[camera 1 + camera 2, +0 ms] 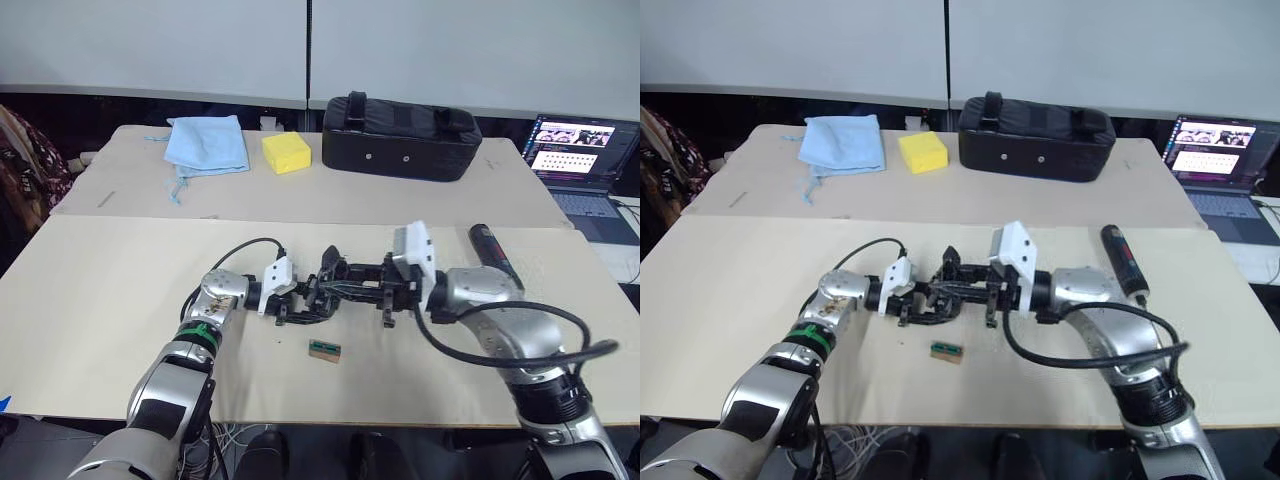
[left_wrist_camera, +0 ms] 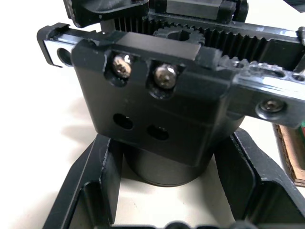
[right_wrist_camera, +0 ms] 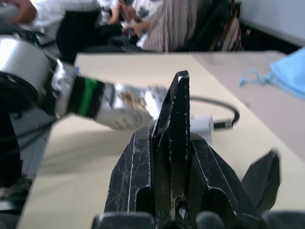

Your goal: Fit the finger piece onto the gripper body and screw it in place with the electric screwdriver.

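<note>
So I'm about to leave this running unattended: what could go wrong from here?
1. The right end effector pinches the finger piece by a thin edge; pressing it onto the gripper body could make it twist or slip out.
2. The electric screwdriver lies behind the right arm, so an elbow swing might roll it.
3. The small green block sits just below the work and could get knocked.

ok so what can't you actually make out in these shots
- Black blocky gripper body, left wrist view: its far rack and gear run off the top edge, and its base sits behind the left gripper fingers.
- Flat black ribbed finger piece, right wrist view: the right gripper fingers cover its lower end.
- Long black cylindrical electric screwdriver, head views: the right arm hides its tip.
- Small green-and-brown block: too small to identify.
</note>
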`<state>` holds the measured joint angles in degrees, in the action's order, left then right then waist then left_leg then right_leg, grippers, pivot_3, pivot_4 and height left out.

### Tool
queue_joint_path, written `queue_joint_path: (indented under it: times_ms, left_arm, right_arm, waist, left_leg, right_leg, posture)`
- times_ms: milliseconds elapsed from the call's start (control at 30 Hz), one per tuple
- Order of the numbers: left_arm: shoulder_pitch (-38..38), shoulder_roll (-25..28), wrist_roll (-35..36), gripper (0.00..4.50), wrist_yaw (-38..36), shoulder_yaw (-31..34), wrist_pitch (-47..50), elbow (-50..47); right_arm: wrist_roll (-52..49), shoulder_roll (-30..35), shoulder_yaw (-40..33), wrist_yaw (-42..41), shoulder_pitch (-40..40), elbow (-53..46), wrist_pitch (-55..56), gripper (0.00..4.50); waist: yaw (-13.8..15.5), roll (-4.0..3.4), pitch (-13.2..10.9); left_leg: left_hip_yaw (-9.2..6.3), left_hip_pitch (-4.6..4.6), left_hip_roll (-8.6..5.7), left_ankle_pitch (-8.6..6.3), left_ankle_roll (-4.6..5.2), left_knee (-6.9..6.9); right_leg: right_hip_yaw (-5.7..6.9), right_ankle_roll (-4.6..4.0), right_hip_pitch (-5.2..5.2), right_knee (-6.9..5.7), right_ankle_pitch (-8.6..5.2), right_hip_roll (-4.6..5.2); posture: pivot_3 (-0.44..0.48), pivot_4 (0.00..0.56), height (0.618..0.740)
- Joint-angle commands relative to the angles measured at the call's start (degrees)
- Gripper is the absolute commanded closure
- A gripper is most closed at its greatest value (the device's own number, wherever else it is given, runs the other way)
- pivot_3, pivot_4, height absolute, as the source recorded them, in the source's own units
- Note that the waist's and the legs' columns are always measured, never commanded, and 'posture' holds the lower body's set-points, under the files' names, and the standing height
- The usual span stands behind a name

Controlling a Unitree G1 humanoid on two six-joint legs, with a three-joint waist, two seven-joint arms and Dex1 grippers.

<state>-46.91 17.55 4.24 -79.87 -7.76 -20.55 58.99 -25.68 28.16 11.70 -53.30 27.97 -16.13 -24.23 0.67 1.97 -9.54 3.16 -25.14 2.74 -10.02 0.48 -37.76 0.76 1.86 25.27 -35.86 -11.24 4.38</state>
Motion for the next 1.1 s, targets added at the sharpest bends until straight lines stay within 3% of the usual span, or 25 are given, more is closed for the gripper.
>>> queue_joint_path:
  times_ms: [33,333,1100]
  left_arm:
    - [0.34,-0.28,0.95,2.20,0.26,0.88,3.07,-2.01]
    - [1.63,0.56,-0.11,2.20,0.75,-0.30,4.12,-4.50]
    - [2.22,1.19,-0.63,2.20,1.45,-1.57,6.27,-6.69]
  right_arm:
    - [3.62,-2.37,2.27,0.68,2.51,2.39,3.44,4.09]
    - [8.34,-7.00,4.23,1.48,5.17,9.46,5.13,4.09]
    - [9.34,-6.99,5.01,-0.62,1.86,11.79,2.61,4.09]
  waist:
    - [-0.03,0.00,0.00]
    - [-0.07,-0.01,0.00]
    - [-0.15,-0.03,0.02]
  left_leg:
    - [0.00,0.00,0.00,0.00,0.00,-0.01]
    - [0.00,0.00,0.02,0.00,0.00,-0.05]
    - [0.00,0.03,0.03,0.00,0.00,-0.05]
  right_leg:
    - [0.00,0.01,0.00,0.00,0.01,0.00]
    - [0.01,-0.23,0.00,-0.06,0.17,-0.01]
    - [0.01,-0.21,-0.01,-0.10,0.15,-0.02]
  posture:
    - [0.000,0.150,0.740]
    - [0.000,0.150,0.740]
    - [0.000,0.150,0.740]
